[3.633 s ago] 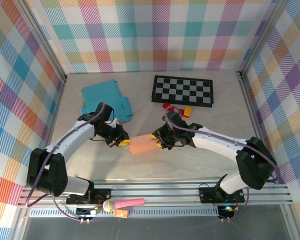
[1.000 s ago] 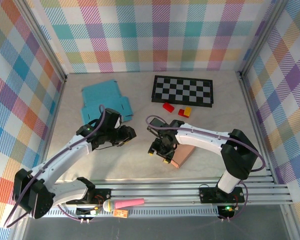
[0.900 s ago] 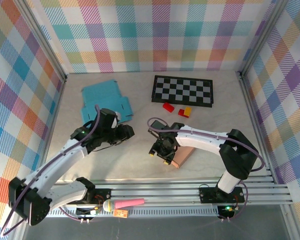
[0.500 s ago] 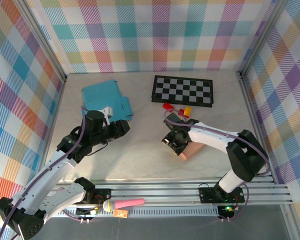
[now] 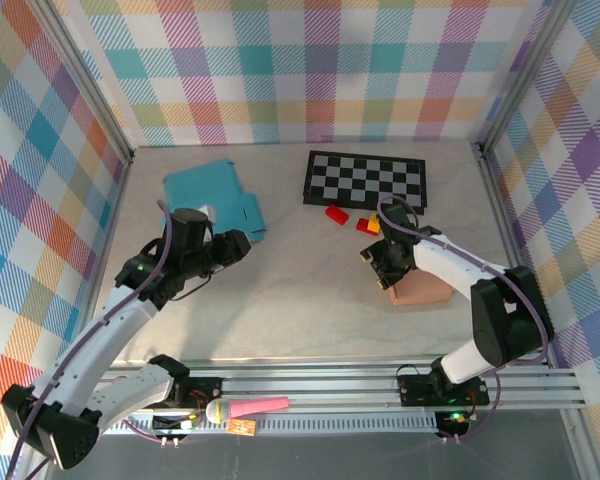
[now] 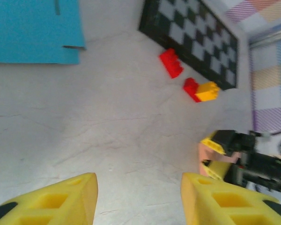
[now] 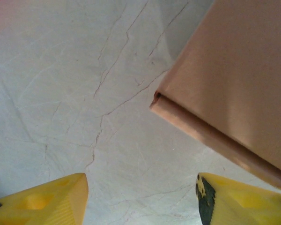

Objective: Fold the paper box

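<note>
The paper box (image 5: pixel 422 291) is a folded salmon-pink box lying on the table right of centre. Its corner and one rolled edge (image 7: pixel 234 93) reach into the upper right of the right wrist view. My right gripper (image 5: pixel 378 266) stands open at the box's left end; in its wrist view the gripper (image 7: pixel 140 197) has only bare table between its yellow fingers. My left gripper (image 5: pixel 242 244) is open over the left-middle of the table, well away from the box. Its wrist view shows the gripper (image 6: pixel 138 201) empty, with the box (image 6: pixel 204 157) far ahead beside the right gripper.
A flat blue paper sheet (image 5: pixel 205 190) (image 6: pixel 33 28) lies at the back left. A checkerboard (image 5: pixel 365 180) (image 6: pixel 192 37) sits at the back centre. A red brick (image 5: pixel 335 212) and a red-and-yellow brick (image 5: pixel 368 224) lie in front of it. A pink-handled tool (image 5: pixel 250 408) rests on the front rail.
The right gripper and the box have shifted right and slightly back, and the box has turned. The left gripper has drawn back to the left, toward the blue sheet.
</note>
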{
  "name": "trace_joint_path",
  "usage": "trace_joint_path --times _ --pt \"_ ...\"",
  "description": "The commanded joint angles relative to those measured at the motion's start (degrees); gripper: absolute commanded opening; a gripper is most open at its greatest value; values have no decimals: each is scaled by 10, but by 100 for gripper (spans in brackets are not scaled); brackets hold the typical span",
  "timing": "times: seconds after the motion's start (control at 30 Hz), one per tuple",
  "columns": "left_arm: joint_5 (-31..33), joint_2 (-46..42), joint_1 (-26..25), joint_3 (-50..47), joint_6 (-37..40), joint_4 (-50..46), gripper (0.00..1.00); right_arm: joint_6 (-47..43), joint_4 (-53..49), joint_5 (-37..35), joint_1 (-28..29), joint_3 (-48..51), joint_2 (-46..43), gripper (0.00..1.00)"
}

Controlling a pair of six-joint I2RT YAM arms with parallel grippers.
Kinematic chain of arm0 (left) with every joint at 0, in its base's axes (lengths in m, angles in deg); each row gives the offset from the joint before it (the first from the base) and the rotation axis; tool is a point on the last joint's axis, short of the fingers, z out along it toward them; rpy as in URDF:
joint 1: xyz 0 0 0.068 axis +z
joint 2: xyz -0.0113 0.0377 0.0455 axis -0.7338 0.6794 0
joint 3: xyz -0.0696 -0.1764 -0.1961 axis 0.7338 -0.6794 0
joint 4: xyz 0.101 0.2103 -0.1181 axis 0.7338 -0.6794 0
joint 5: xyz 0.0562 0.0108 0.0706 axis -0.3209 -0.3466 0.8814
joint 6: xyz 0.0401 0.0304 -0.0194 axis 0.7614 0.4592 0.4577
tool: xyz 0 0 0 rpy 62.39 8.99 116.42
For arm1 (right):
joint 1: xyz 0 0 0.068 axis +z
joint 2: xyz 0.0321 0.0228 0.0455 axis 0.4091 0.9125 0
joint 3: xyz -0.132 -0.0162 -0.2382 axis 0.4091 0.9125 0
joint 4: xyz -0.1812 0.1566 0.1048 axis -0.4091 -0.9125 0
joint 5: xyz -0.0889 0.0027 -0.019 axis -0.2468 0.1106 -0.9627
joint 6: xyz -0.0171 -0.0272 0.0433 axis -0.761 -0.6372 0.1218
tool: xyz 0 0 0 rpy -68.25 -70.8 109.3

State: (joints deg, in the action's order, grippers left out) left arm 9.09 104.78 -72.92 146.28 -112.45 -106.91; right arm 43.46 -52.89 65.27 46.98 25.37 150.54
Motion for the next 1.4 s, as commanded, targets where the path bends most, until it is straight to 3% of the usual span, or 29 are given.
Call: trace_joint_path --times 0.0,0.13,0.37,0.53,0.73,0.93,1.13,1.37 --pt "16 44 31 37 32 -115 44 -35 -32 18 10 -18 -44 65" --pt "-2 97 127 50 58 -147 43 -88 -27 34 53 -36 -82 66" --pt "-25 256 286 77 88 -87 38 -194 32 109 150 -74 -52 65" --pt "-43 374 347 134 83 -24 34 -224 64 179 165 -87 -22 64" --pt "-71 501 352 206 115 -9 28 -226 81 207 166 -78 -6 64" --pt "-104 550 347 195 120 12 21 -210 108 212 166 -62 0 64" --pt "-127 508 312 103 84 47 18 -196 131 204 166 -56 12 65" --pt "-130 400 218 -50 -4 87 18 -143 234 170 160 -9 12 67"
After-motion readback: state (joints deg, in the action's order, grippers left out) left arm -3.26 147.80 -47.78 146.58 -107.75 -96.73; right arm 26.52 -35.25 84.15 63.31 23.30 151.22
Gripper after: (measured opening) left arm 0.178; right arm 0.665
